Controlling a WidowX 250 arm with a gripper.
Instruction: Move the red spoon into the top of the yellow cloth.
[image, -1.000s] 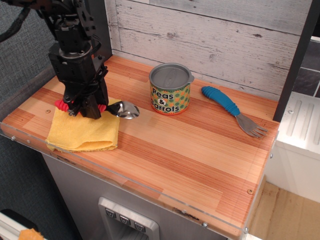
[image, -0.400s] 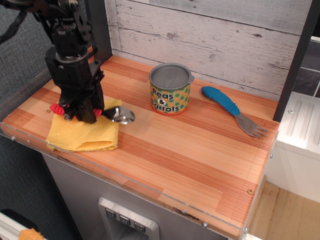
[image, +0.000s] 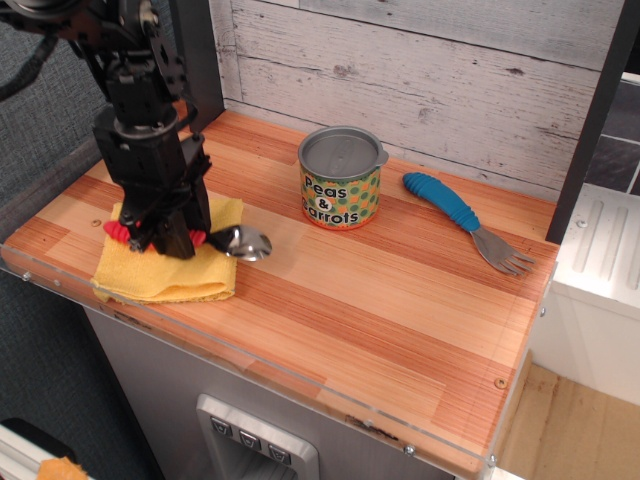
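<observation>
The yellow cloth (image: 165, 268) lies folded at the front left of the wooden counter. My gripper (image: 165, 240) stands over it, shut on the red spoon (image: 235, 241). The spoon lies crosswise over the cloth. Its red handle end (image: 117, 230) shows left of the fingers. Its shiny bowl (image: 248, 243) sticks out past the cloth's right edge, just above the wood. The middle of the handle is hidden by the gripper.
A peas and carrots can (image: 341, 178) stands at the middle back. A blue-handled metal fork (image: 466, 220) lies to its right. A white plank wall (image: 420, 70) closes the back. The counter's front edge has a clear rim (image: 250, 365).
My gripper has moved toward the front edge with the spoon, a little lower over the cloth. The spoon bowl has shifted forward with it. The can and the fork have not moved.
</observation>
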